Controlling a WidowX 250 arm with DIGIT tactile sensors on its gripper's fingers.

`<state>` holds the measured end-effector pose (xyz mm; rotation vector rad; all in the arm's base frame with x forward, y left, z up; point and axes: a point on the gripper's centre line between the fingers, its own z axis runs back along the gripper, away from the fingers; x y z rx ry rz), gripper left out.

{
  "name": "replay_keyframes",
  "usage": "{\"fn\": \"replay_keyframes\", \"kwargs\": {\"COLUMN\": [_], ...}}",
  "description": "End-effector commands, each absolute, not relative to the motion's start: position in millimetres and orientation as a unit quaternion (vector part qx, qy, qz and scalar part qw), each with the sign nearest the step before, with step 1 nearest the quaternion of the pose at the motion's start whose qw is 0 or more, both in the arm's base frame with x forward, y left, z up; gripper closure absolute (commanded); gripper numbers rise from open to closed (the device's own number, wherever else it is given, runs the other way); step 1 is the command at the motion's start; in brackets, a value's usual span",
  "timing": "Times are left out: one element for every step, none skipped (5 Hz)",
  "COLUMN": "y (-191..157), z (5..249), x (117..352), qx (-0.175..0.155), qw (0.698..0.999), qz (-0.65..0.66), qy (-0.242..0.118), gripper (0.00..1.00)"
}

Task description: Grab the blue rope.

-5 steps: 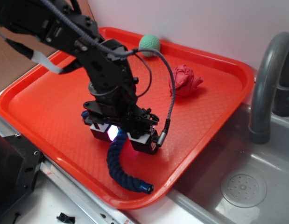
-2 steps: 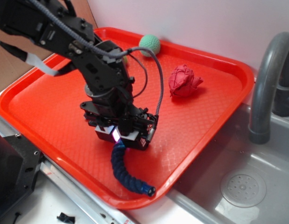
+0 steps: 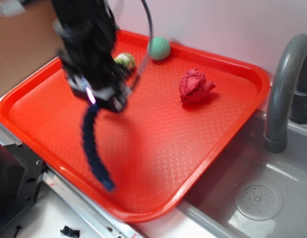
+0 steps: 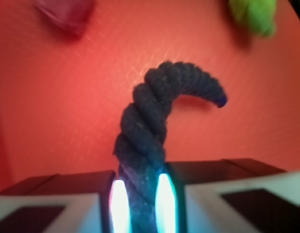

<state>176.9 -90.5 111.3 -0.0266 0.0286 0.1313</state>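
Note:
The blue rope [image 3: 93,146] is a thick navy twisted cord hanging down from my gripper [image 3: 96,99], which is shut on its upper end above the red tray [image 3: 39,124]. Its lower end dangles near the tray's front rim, blurred by motion. In the wrist view the blue rope [image 4: 150,131] rises from between the two glowing pads of my gripper [image 4: 140,199] and curls to the right.
A red knotted ball [image 3: 195,86] lies on the tray's right side. A green ball [image 3: 158,48] and a yellow-green ball [image 3: 125,60] sit at the back rim. A grey sink [image 3: 272,198] with a faucet [image 3: 284,84] lies to the right.
My gripper has risen and moved back-left with the rope. The rope has come off the tray floor and now hangs from the jaws.

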Motion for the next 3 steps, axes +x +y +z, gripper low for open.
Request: {"fn": "replay_keyframes", "kwargs": {"y": [-63.3,-58.2,-53.5], "z": [216.8,218.6,209.3], "x": [161.0,159.8,162.6], "qx": [-0.067,-0.097,-0.063], "qw": [0.995,0.989,0.992], "qz": [0.031,0.061,0.09], "qy": [-0.069,-0.091,-0.062], "gripper": [1.0,1.0,1.0]}}
